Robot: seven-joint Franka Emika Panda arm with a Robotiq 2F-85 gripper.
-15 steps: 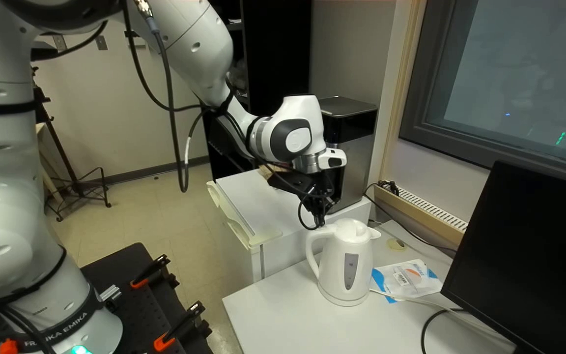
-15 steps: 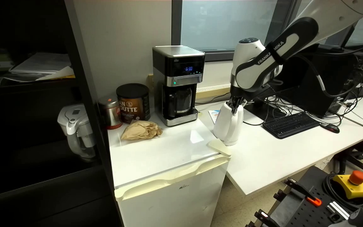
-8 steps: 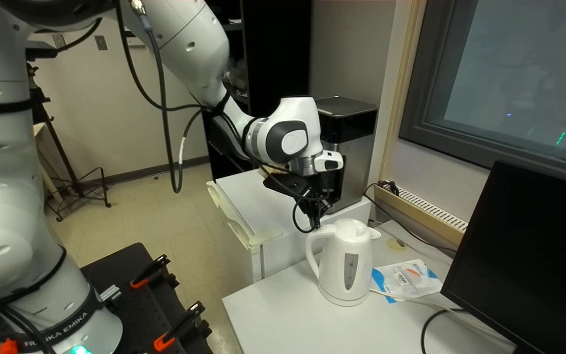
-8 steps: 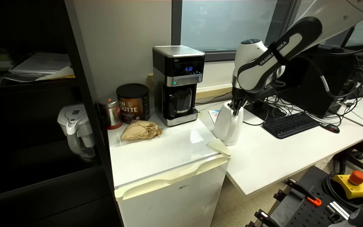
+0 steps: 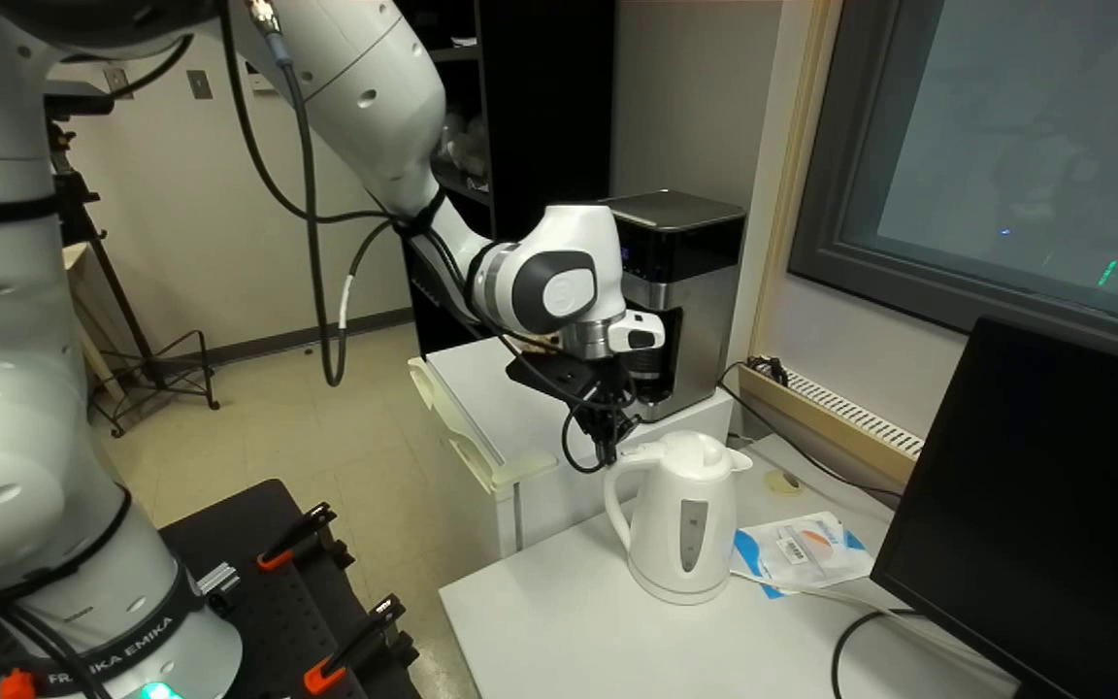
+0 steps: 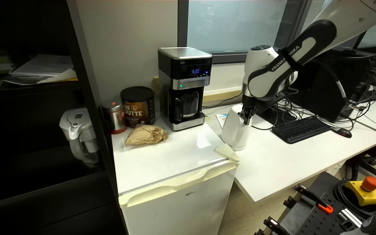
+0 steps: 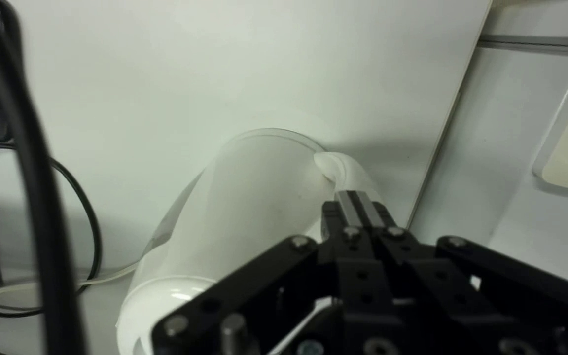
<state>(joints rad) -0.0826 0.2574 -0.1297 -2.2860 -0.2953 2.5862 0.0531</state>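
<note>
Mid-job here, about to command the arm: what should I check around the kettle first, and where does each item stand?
1. Kettle upright on the desk: ok.
2. Lid seated: ok.
3. Tool open: not ok; jaws shut, nothing visible between them.
4. Tool clear of the handle: cannot tell; the two overlap in the wrist view.
5. White cord detached from the kettle: cannot tell; its near end is hidden.
</note>
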